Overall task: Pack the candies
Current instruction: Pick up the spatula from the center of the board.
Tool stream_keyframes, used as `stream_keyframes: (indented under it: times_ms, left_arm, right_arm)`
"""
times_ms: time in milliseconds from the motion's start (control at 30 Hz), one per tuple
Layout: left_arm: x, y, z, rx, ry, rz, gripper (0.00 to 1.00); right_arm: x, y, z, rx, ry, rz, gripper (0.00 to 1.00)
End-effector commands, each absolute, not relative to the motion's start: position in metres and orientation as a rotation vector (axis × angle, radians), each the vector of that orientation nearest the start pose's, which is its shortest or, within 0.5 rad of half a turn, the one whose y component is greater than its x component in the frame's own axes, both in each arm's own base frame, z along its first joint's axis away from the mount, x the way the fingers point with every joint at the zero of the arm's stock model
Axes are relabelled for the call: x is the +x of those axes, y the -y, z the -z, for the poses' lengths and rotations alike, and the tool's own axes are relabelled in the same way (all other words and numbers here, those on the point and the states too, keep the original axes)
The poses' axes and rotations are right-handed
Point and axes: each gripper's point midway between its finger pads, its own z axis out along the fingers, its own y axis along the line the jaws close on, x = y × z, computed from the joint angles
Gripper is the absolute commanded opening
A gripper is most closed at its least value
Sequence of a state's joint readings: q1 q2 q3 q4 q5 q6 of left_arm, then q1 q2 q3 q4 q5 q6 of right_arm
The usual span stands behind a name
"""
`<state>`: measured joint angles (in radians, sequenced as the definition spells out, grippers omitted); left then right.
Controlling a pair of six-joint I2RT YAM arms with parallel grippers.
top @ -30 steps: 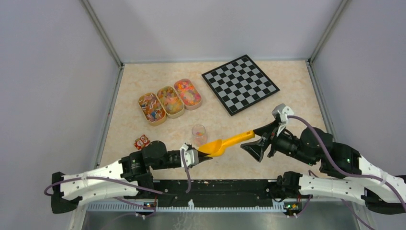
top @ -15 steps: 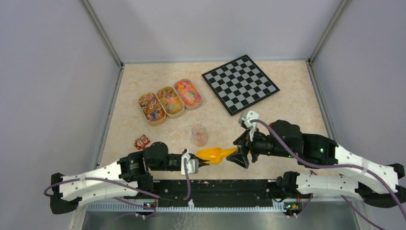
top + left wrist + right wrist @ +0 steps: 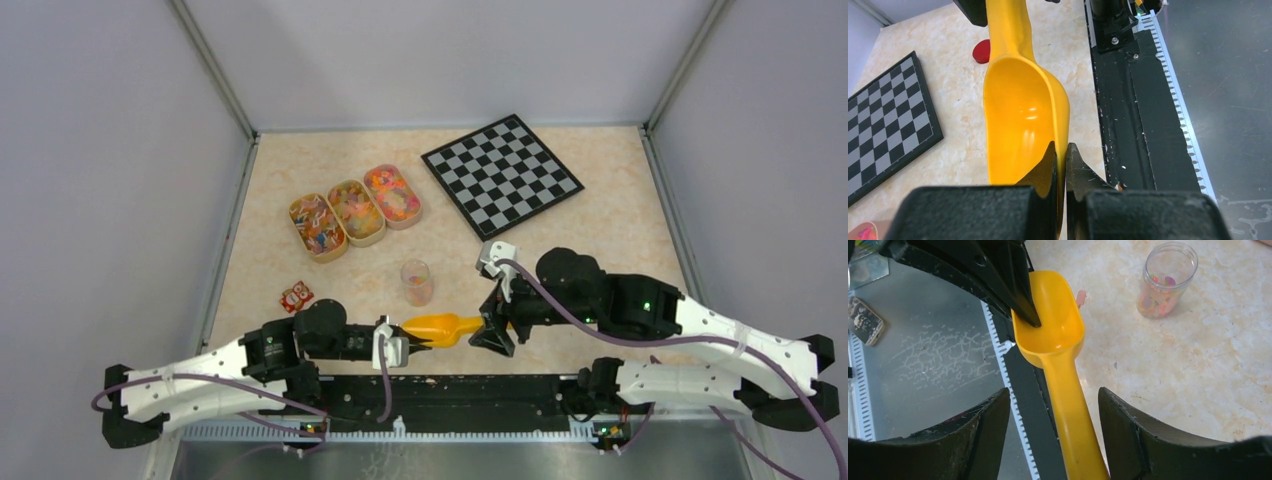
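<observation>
Trays (image 3: 367, 241) of candies (image 3: 392, 195), three, one scoop (image 3: 440, 328), one jar (image 3: 416, 282), one chessboard (image 3: 501, 174)

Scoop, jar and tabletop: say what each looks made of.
Scoop: likely moulded plastic, glossy; it is an even yellow-orange with bright highlights in the bowl.
Jar: clear plastic or glass, cannot tell which; candies show through its wall.
Tabletop: smooth beige marble-pattern surface, probably laminate; it looks veined and flat, with a faint sheen.

The scoop (image 3: 1058, 365) handle runs off the bottom edge between the right gripper's (image 3: 1050, 407) fingers, so its end and any contact there are hidden from view.
</observation>
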<state>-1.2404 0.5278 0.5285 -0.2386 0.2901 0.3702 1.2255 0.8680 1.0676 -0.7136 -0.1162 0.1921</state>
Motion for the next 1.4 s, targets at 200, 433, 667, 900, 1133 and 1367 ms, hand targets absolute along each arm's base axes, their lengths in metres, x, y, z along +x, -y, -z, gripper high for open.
stream_keyframes:
  times_ms: [200,433,667,900,1133,1367]
  left_arm:
    - [0.057,0.267,-0.245,1.407,-1.009,0.862,0.0]
    - [0.057,0.267,-0.242,1.414,-1.016,0.853,0.0]
    - [0.058,0.268,-0.241,1.416,-1.019,0.849,0.0]
    - [0.063,0.268,-0.239,1.402,-1.051,0.832,0.0]
    - [0.112,0.247,-0.264,0.99,-1.34,0.748,0.98]
    - [0.135,0.213,-0.28,0.588,-1.695,0.734,0.99]
  right_arm:
    - [0.059,-0.251,-0.244,-1.244,-1.977,-0.931,0.63]
    - [0.056,-0.256,-0.259,-1.231,-1.899,-1.0,0.34]
    - [0.053,-0.263,-0.261,-1.24,-1.847,-1.051,0.33]
    - [0.055,-0.268,-0.264,-1.247,-1.819,-1.054,0.0]
    - [0.083,-0.257,-0.244,-1.162,-1.857,-0.869,0.0]
    - [0.097,-0.255,-0.204,-1.147,-1.956,-0.738,0.0]
